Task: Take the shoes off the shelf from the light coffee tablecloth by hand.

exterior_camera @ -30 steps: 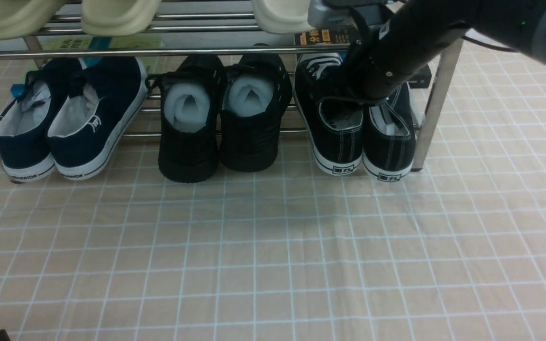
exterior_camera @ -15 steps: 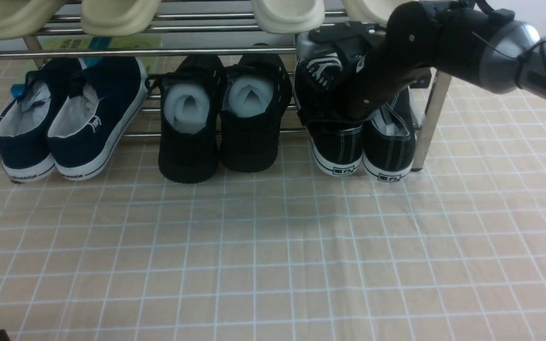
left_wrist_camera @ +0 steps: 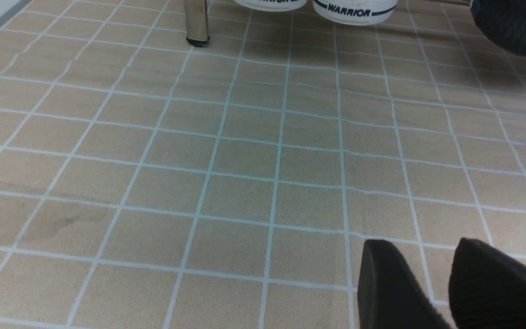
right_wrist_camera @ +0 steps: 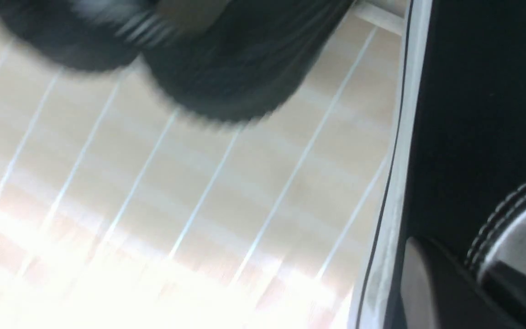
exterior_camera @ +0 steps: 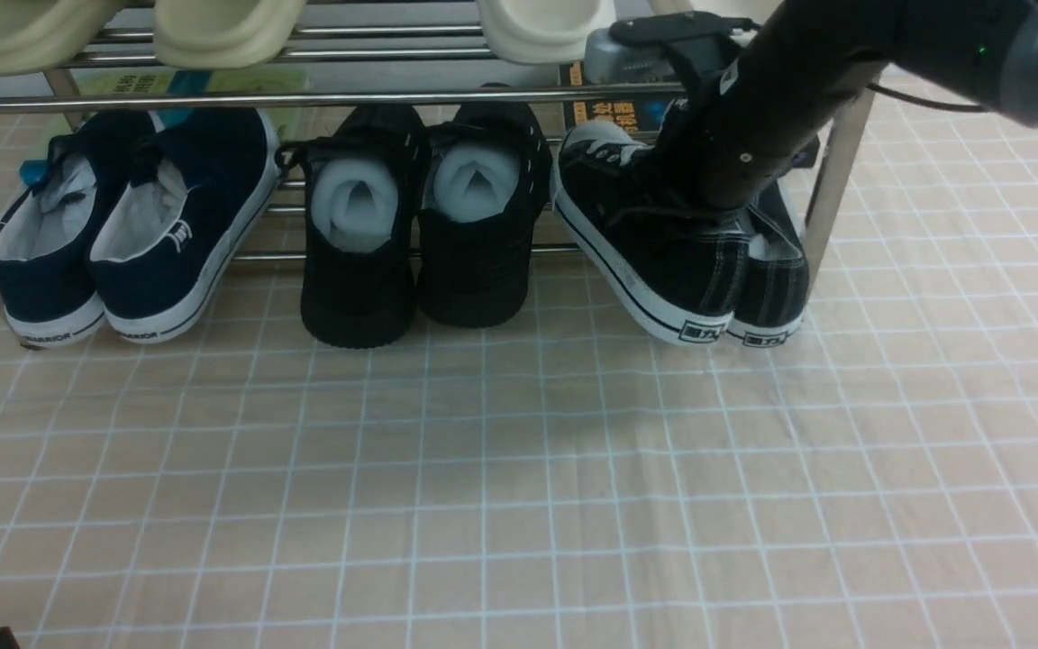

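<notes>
Clenched, the right gripper (exterior_camera: pixel 723 205) reaches down from its dark arm into the heel opening of the left one of the black canvas sneakers (exterior_camera: pixel 663 243) with white laces, white rubber toe caps and white-striped soles. The right wrist view shows one dark finger (right_wrist_camera: pixel 420 283) pressed against the outside of a stitched canvas collar, so the grip is on the left shoe only (the fingertips themselves are hidden in the front view). The sneakers sit at the right end of the shiny chrome tube shelf (exterior_camera: pixel 303 97), toes up under its top bar and heels jutting out over the light beige tablecloth (exterior_camera: pixel 519 469) with its grid of thin white lines, just beside the rack's right leg. The left shoe is turned side-on to the camera, its heel touching its partner's. To their left stand the all-black shoes stuffed with white foam (exterior_camera: pixel 420 225), then the navy slip-ons with white soles (exterior_camera: pixel 177 216). Cream sandals (exterior_camera: pixel 222 31) rest on the upper tier. The left gripper (left_wrist_camera: pixel 427 265) hovers low over bare cloth near the navy pair's heels, its two dark fingers spread apart with nothing between them.
</notes>
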Controlling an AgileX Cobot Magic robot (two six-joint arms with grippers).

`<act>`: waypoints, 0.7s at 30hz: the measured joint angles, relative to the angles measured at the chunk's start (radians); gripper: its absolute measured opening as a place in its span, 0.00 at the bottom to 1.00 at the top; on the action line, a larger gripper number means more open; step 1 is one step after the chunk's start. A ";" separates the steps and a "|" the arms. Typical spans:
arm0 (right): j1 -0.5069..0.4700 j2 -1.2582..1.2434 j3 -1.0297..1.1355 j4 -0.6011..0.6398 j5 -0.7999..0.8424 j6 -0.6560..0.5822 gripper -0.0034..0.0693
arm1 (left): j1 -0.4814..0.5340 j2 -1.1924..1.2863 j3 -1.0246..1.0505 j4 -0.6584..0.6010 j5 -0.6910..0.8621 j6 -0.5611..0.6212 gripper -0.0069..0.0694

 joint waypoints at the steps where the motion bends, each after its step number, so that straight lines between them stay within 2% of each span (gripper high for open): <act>1: 0.000 -0.024 0.000 0.005 0.043 0.000 0.05 | 0.000 0.000 0.000 0.001 0.000 0.000 0.40; 9: 0.000 -0.118 0.000 0.002 0.212 -0.011 0.05 | 0.000 0.000 0.000 0.001 0.000 0.000 0.40; 21: 0.000 -0.267 0.015 0.005 0.214 -0.015 0.06 | 0.000 0.000 0.000 0.002 0.000 0.000 0.40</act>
